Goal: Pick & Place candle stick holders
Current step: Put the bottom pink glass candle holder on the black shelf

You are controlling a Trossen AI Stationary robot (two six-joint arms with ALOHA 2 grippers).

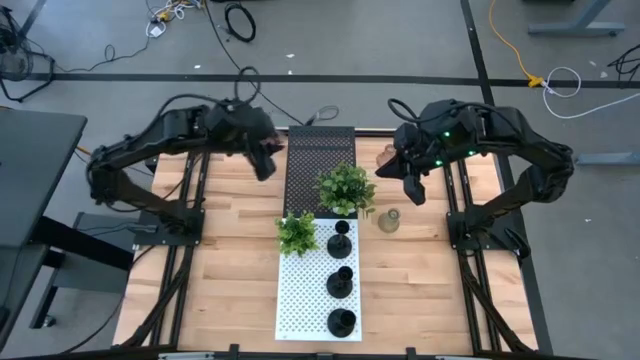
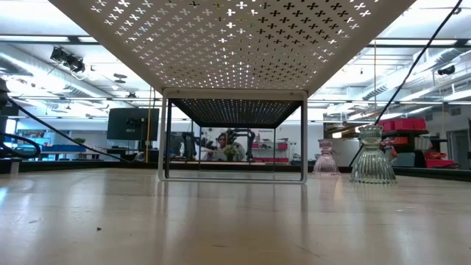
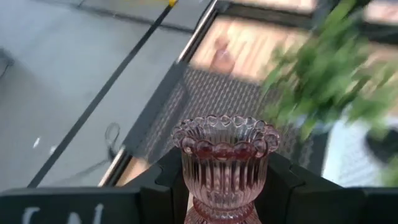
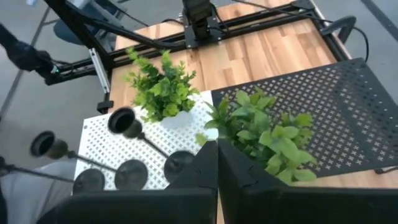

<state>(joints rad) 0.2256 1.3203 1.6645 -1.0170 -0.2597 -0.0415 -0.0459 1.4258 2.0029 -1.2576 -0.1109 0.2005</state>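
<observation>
pink glass holder (image 3: 225, 163) stood upright, clamped in our left pincer (image 3: 225, 186), black shelf (image 3: 211, 102) just ahead; right pincer (image 4: 217, 180) shut, empty

Your two arms are matte black with bulky rounded joints; the right arm (image 1: 470, 135) shows small green lights, and the left gripper (image 3: 224, 186) bears white lettering.

Beside the black shelf (image 3: 205, 102), the plant (image 3: 323, 74) is a blur. The pink glass holder (image 3: 225, 163) loses its base past the frame edge, between dark fingers (image 3: 168, 186).
</observation>
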